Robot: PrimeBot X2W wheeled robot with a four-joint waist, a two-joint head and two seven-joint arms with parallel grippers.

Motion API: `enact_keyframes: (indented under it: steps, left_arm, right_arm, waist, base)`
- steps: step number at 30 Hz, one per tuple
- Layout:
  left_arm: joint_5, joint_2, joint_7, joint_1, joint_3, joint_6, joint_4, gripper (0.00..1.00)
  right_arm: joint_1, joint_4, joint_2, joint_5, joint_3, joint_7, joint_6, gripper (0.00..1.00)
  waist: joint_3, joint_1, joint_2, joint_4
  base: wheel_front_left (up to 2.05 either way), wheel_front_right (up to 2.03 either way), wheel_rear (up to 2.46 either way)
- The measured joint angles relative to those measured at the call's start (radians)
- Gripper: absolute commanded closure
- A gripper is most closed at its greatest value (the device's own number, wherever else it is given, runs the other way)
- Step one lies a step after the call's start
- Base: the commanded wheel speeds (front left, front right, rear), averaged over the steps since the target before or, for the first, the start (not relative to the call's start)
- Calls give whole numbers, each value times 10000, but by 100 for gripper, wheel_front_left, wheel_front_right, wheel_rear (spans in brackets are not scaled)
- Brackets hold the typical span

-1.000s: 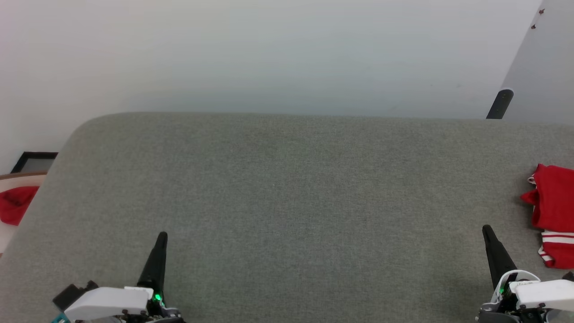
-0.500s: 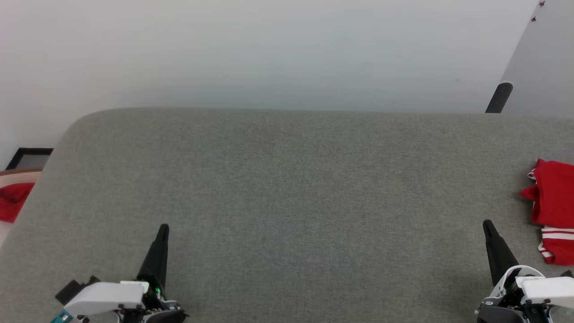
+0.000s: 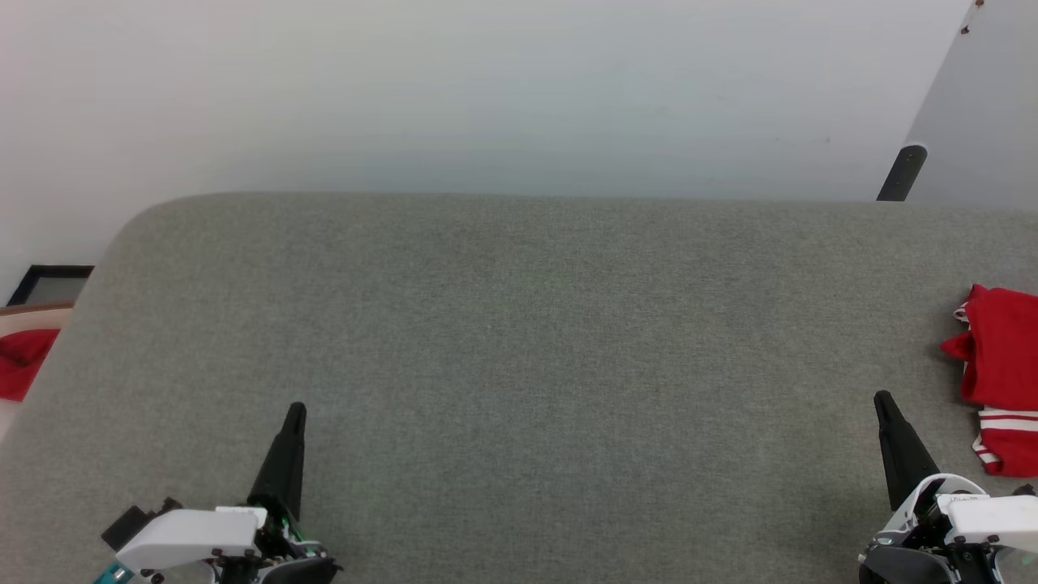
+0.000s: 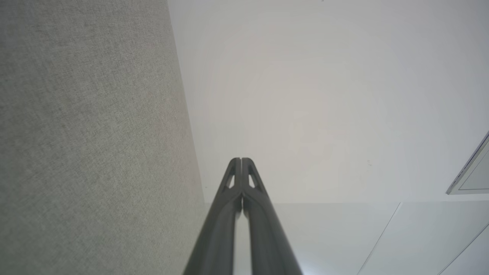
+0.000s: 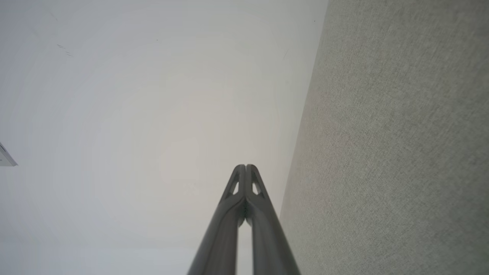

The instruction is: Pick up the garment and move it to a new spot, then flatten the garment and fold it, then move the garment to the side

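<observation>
1. Wrist views up close: left gripper (image 4: 241, 160) and right gripper (image 5: 245, 167) both pinched tight, tips touching, holding nothing.
2. Head view adds the garment (image 3: 1001, 357), folded on the grey surface (image 3: 519, 324), right edge, near the right gripper.
3. Farther left, off the surface: red scrap (image 3: 20, 373).

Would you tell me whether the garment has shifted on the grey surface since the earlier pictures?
No: the garment keeps its place at the right of the grey surface; the camera moved.
</observation>
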Motion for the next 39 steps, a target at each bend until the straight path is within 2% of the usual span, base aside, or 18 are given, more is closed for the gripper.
enact_keyframes:
  steps: [39]
  left_arm:
    - [0,0,0,-1,0,0,-2,100]
  right_arm:
    - [0,0,0,0,0,0,0,100]
  waist:
    - [0,0,0,0]
  base:
    - [0,0,0]
